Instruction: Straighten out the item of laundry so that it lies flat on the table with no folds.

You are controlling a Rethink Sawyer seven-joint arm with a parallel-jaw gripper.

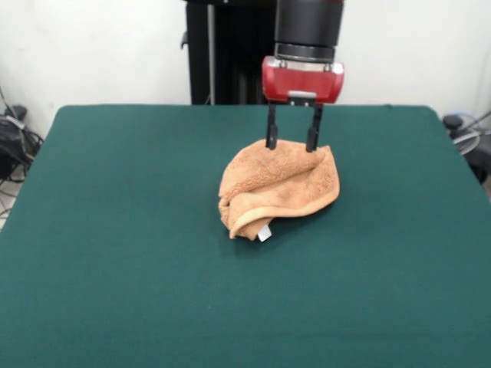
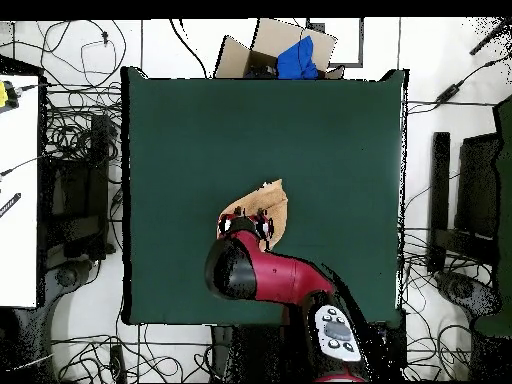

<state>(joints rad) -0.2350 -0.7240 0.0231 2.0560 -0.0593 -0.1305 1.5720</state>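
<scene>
Lying crumpled near the middle of the desk (image 1: 115,268), the towel (image 1: 280,188) is folded over itself, its white tag (image 1: 265,234) at the near fold, so flattening remains undone. The gripper (image 1: 292,143) stands at its far edge, jaws spread, gripping nothing.

A small light-orange terry-cloth towel (image 1: 280,188) (image 2: 270,210) lies crumpled and folded over itself near the middle of a large rectangular table with a dark green cloth top (image 1: 115,253) (image 2: 330,140). Its layers bunch into rolled folds along the front-view left side, while its right part is smoother and rounded. A tiny white tag (image 1: 265,234) sticks out at its lower edge, resting on the cloth.
</scene>
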